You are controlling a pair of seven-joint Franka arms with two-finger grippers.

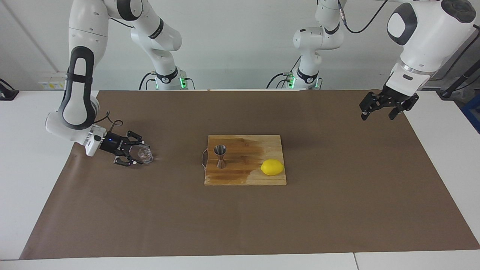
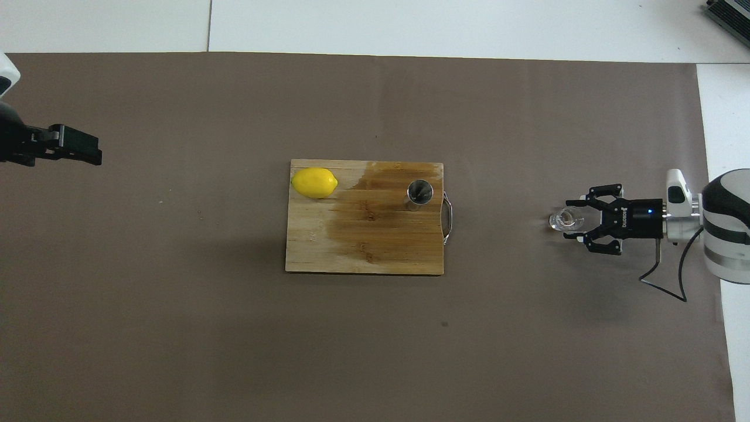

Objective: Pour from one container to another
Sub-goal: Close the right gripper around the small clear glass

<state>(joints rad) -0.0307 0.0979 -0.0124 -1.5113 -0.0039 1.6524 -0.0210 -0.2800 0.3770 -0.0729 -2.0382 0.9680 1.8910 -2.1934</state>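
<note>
Fingers (image 1: 135, 143) of right gripper (image 1: 134, 152) straddle small squat clear glass cup (image 1: 145, 154) on brown mat; closed contact not evident. Judgement: seat deeper, clamp gently, lift level. Shiny steel hourglass jigger (image 1: 220, 156) well apart, on wooden board (image 1: 258, 176). Left gripper (image 1: 381, 110) waits, fingers apart.

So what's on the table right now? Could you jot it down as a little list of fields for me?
surface: table with a brown cover
board: wooden cutting board in the middle
metal cup: jigger upright on the board
fruit: lemon on the board
glass: small clear glass cup on the cover, toward the right arm's end
right gripper: low, fingers open on either side of the glass
left gripper: waiting in the air over the cover's left-arm end
</note>
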